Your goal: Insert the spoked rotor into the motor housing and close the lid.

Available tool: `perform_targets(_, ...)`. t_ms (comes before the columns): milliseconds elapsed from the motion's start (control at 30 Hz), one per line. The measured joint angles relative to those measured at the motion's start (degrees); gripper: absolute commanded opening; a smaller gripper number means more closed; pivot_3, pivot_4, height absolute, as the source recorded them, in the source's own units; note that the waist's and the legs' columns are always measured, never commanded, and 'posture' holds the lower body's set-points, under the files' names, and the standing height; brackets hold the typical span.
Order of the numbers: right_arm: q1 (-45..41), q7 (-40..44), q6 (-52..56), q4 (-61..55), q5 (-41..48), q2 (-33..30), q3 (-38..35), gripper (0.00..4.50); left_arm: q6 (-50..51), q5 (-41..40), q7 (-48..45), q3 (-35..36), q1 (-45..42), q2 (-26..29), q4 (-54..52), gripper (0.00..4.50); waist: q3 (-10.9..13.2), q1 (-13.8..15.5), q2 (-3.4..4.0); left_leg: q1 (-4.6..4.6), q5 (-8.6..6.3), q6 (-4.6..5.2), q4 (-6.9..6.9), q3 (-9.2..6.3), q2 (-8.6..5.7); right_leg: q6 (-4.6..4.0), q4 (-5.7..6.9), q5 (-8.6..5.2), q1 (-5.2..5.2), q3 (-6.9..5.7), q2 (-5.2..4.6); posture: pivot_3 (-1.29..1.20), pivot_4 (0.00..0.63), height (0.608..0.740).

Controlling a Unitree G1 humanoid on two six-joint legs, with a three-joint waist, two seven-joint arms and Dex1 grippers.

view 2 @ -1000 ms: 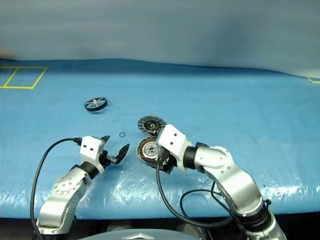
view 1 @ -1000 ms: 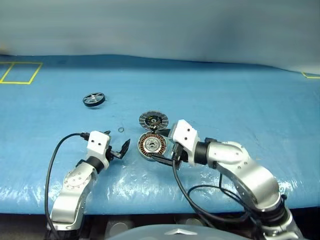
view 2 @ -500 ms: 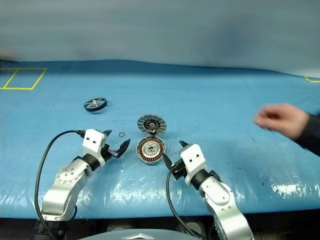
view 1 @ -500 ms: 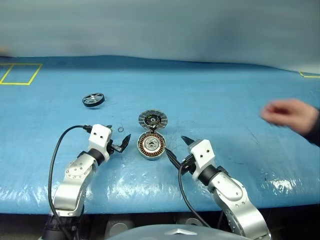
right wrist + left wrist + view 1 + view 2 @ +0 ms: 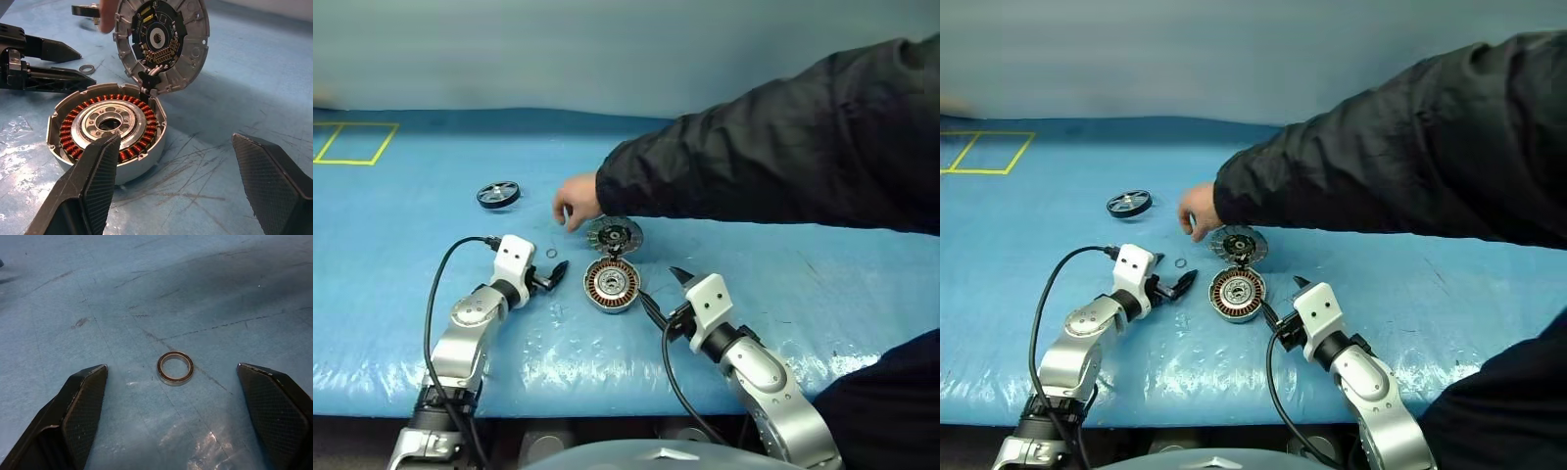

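We are seeing a person's hand (image 5: pixel 576 200) reaching beside the lid (image 5: pixel 614 235); both grippers' fingers are spread, grasping nothing, the tiny ring (image 5: pixel 175 367) lying before the left gripper (image 5: pixel 551 279).

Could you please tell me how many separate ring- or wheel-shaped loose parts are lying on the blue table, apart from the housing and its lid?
2: the spoked rotor far left, and a small thin ring between the left gripper's open jaws. The person's sleeve may hide others.

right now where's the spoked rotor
The spoked rotor lies on the blue table at the far left in the head views, apart from the motor housing and left of the person's hand.
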Motion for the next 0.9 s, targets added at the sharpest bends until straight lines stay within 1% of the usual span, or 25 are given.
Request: perform_targets(900, -0.5, -0.9, 0.5, 0.0, 0.0, -0.2, 0.4, 3.82, -0.9, 0.0, -1.2, 0.0, -0.3, -0.5, 1.0, 4.5, 0.0, 0.4, 0.02, 0.06, 0.0, 0.0, 0.01, 0.0, 0.0, 0.07, 0.0, 0.04, 0.06, 0.0, 0.0, 0.0, 0.15, 0.74)
